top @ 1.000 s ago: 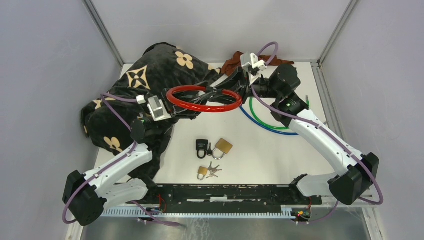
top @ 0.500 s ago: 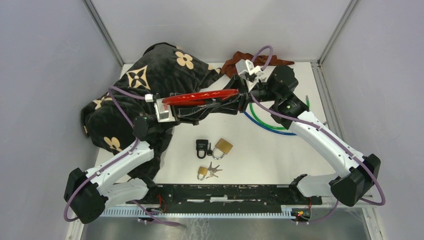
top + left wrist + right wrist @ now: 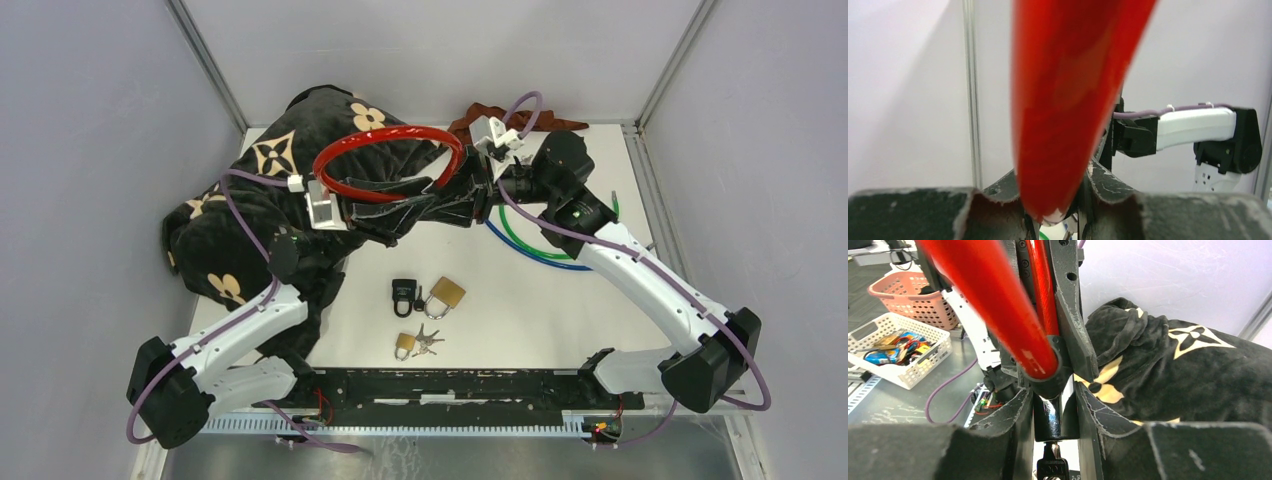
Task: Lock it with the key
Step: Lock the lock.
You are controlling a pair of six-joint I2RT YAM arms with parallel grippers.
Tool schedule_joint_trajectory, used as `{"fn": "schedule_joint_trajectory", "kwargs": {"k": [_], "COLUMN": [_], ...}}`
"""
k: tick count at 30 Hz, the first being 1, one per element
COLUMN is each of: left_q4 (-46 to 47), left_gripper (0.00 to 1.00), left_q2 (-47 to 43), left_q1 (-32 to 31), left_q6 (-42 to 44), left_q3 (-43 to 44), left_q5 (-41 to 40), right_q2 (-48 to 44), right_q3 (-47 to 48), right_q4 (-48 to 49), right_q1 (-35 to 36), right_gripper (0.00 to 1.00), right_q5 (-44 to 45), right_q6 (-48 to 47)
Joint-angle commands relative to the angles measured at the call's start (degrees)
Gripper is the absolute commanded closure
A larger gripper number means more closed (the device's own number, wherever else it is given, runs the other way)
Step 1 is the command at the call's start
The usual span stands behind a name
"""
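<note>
Between both pairs of black jaws, the cable lock [image 3: 390,160] is glossy red. Left of the jaws lies a black blanket [image 3: 320,125] patterned with tan flowers. On the white table [image 3: 520,320] below the jaws: a black padlock [image 3: 404,295], two brass padlocks [image 3: 447,292], and green [image 3: 540,254] and blue [image 3: 560,267] cables.

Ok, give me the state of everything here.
Left gripper: shut on red lock.
Right gripper: shut on red lock.
Red lock: held off the table by both.
Black padlock: flat on table, untouched.
Brass padlock: flat on table, untouched.
Small padlock: flat, keys beside it.
Blanket: crumpled.
</note>
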Motion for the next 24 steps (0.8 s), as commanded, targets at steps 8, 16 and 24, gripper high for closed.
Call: {"fn": "schedule_joint_trajectory", "kwargs": {"k": [8, 16, 24], "left_q4": [-1.1, -1.0, -0.4], "left_gripper": [0.98, 0.98, 0.98], "left_q2": [-0.6, -1.5, -2.2], "left_q1": [-1.6, -1.5, -1.5], "left_q6": [-8.6, -8.3, -7.5], "left_q3": [-2.1, -3.1, -3.9], "left_q5": [-6.8, -7.0, -5.8], "right_q2": [-1.6, -6.5, -9.0], "right_q3": [2.8, 5.6, 10.9], "right_q4": [-1.1, -9.9, -10.2], "right_q1": [0.7, -4.7, -6.1], "right_gripper": [0.40, 0.02, 0.04], "right_q5": [8.4, 5.9, 5.5], "right_q6": [-8.5, -14.5, -13.2]}}
